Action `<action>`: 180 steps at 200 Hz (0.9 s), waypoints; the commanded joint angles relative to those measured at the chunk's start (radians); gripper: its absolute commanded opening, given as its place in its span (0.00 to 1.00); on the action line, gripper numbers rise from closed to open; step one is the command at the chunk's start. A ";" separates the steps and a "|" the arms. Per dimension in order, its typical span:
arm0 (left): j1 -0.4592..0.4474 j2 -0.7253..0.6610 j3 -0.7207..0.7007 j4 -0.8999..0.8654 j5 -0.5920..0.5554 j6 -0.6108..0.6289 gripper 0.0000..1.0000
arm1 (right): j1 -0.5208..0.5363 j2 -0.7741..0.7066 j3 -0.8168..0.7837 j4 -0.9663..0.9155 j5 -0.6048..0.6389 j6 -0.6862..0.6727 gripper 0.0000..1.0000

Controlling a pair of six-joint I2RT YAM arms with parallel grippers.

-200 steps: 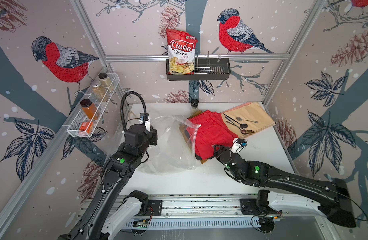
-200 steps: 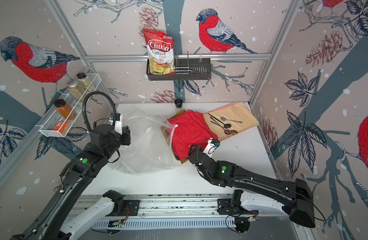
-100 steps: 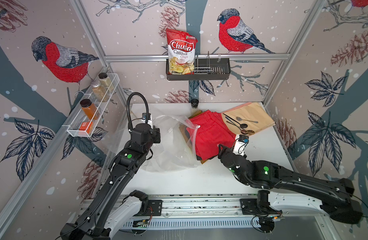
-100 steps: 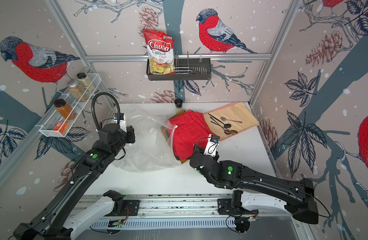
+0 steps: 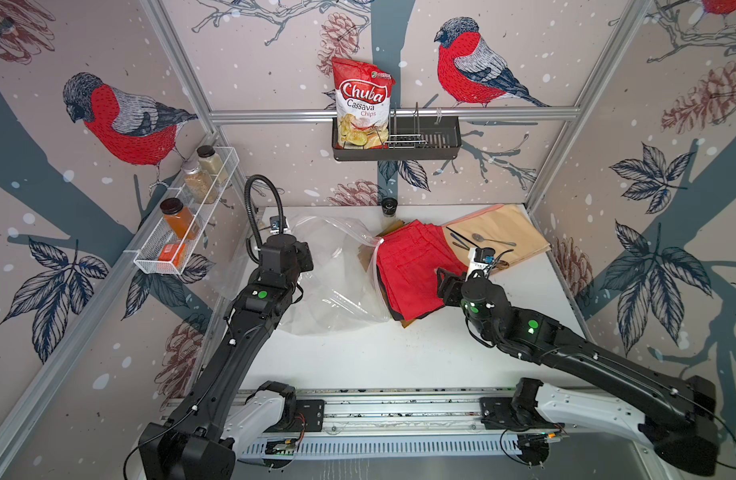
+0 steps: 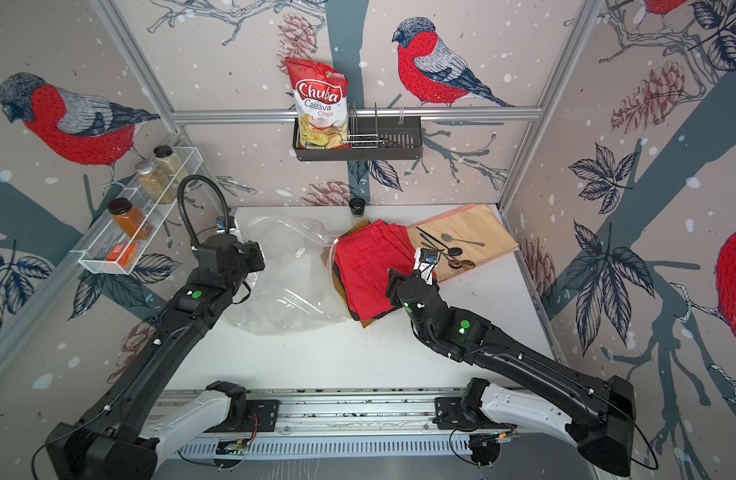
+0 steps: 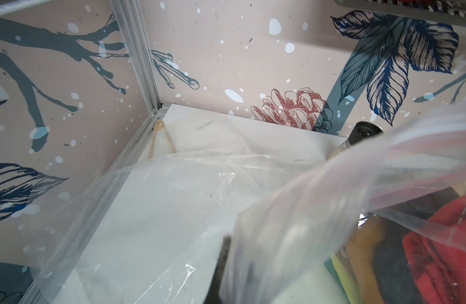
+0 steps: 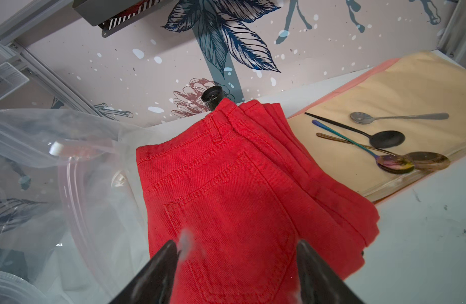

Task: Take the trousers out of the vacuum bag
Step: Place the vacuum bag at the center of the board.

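Note:
A folded stack of trousers (image 5: 412,270) (image 6: 370,270), red on top with dark and brown layers beneath, lies right of centre. Its left edge sits at the mouth of the vacuum bag (image 5: 328,286) (image 6: 287,286), crinkly clear plastic spread to the left. My left gripper (image 5: 304,259) (image 7: 231,263) is shut on the bag's film, which drapes over it. Through the film I see yellow, dark and red trousers (image 7: 410,250). My right gripper (image 5: 445,282) (image 8: 237,244) hovers open over the red trousers (image 8: 226,197), holding nothing. The white zip slider (image 8: 55,148) shows near the bag mouth.
A peach cloth (image 5: 507,226) carrying several spoons lies at the back right, touching the trousers. A small black-capped bottle (image 5: 389,205) stands by the back wall. A chips bag (image 5: 362,108) sits in the wall rack. A wire spice shelf (image 5: 183,232) hangs on the left wall.
My left gripper has moved toward the back wall, drawing the bag film with it. My right gripper's jaws have spread wider above the red trousers.

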 commanded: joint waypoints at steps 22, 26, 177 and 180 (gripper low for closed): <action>0.080 0.015 0.027 0.029 0.057 -0.055 0.00 | -0.030 0.024 -0.006 0.125 -0.083 -0.058 0.72; 0.087 0.016 0.028 0.026 0.062 -0.056 0.00 | -0.033 0.026 -0.006 0.131 -0.089 -0.060 0.72; 0.093 0.040 -0.286 0.237 0.197 -0.153 0.12 | -0.224 0.099 -0.039 0.256 -0.231 -0.185 0.75; 0.093 0.045 -0.286 0.240 0.197 -0.153 0.15 | -0.228 0.099 -0.039 0.257 -0.235 -0.185 0.75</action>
